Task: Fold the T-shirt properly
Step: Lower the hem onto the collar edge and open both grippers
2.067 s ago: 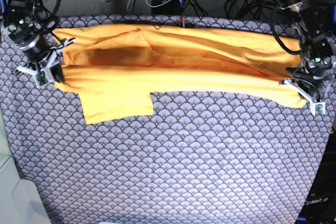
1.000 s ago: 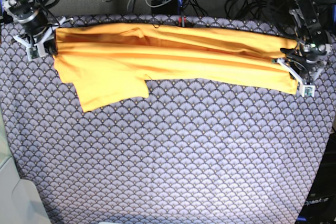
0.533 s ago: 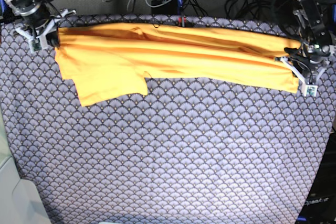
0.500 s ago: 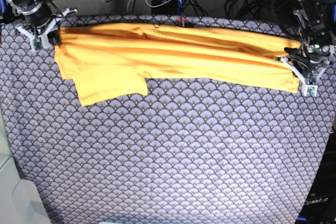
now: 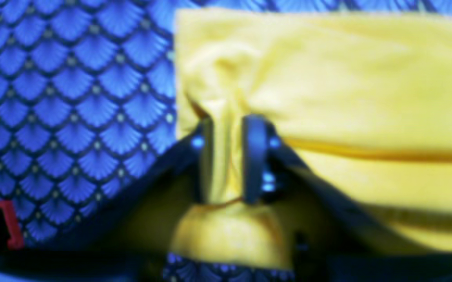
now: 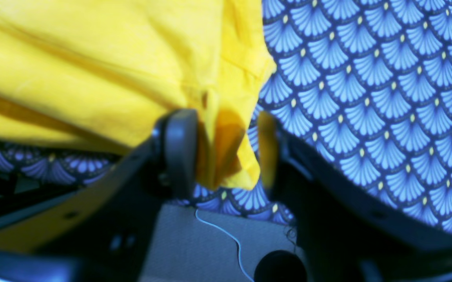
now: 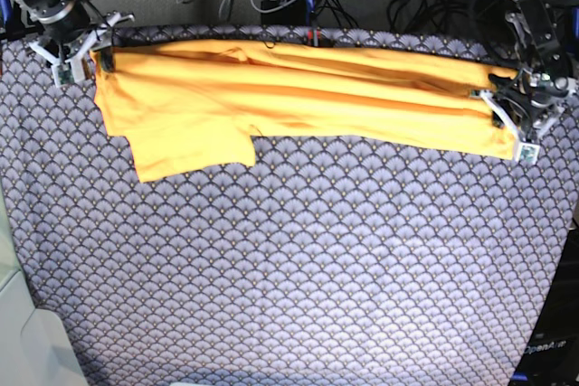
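Shirt (image 7: 298,88) folded into long band along far edge of table (image 7: 298,268), long axis left-right. Left pincer (image 5: 227,156) at one short end, parted, cloth loose between jaws. Right pincer (image 6: 226,149) at other end, spread wide, corner hanging free inside. Each end nearest its own arm; sleeve (image 7: 190,146) protruding toward front.
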You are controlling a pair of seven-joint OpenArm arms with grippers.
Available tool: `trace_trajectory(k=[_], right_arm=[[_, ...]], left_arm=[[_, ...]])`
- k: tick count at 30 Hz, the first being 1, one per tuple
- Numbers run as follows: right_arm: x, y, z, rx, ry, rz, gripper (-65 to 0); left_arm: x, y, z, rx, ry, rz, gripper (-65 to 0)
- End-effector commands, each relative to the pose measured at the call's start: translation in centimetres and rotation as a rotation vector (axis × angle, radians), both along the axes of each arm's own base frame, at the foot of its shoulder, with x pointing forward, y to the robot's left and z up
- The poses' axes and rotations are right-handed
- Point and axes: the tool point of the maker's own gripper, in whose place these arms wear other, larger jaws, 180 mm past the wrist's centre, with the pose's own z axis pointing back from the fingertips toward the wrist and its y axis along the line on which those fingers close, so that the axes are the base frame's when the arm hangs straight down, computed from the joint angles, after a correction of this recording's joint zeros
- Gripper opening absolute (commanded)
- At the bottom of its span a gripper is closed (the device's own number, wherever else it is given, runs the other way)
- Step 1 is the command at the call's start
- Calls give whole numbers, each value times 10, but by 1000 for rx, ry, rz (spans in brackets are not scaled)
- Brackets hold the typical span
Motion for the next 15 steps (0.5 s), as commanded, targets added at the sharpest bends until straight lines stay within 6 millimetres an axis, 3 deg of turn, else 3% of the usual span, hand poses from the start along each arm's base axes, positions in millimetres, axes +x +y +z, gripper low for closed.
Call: trace_trajectory(k=[1, 3, 8, 15], right_arm=[[5, -4, 10, -6, -38, -3, -337], [5, -7, 12, -12, -45, -12, -335], [2, -34, 23, -53, -72, -84, -334], [16, -71, 47, -116, -148, -171, -331]], left_arm=[[7, 12, 16, 25, -45, 9, -426], [3, 12, 15, 6, -50, 15, -392], [-7, 27, 19, -4, -64, 57, -384], [-16, 39, 19, -3, -65, 98, -364]])
